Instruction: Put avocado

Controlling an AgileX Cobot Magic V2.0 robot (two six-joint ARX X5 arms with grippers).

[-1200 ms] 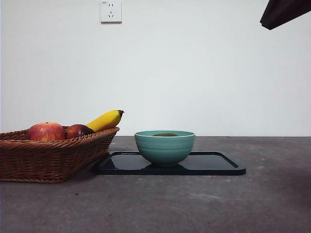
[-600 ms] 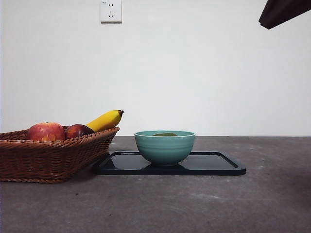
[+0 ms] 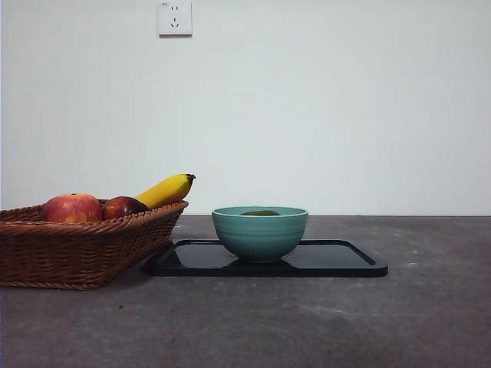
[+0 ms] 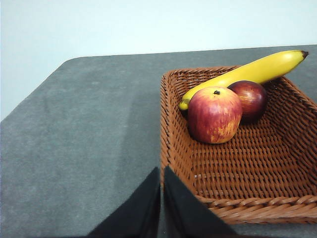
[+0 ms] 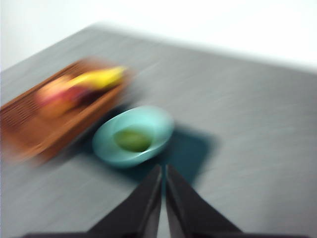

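Avocado [image 3: 261, 212] is sitting inside teal bowl [image 3: 260, 234] on black tray [image 3: 337, 261], centre frame, w/ wicker basket [image 3: 77, 249] lower left. Left gripper [image 4: 161, 173] is hanging by basket rim, jaws closed, empty. Right gripper [image 5: 164, 171] is moving clear of bowl, jaws together, empty.

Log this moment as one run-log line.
avocado: in teal bowl on black tray | left gripper: shut | right gripper: shut

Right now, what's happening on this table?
Nothing is being handled. The dark green avocado lies in the teal ceramic bowl on the black tray. Both end effectors, left and right, hang shut and empty above the table. The woven wicker basket holds other fruit.
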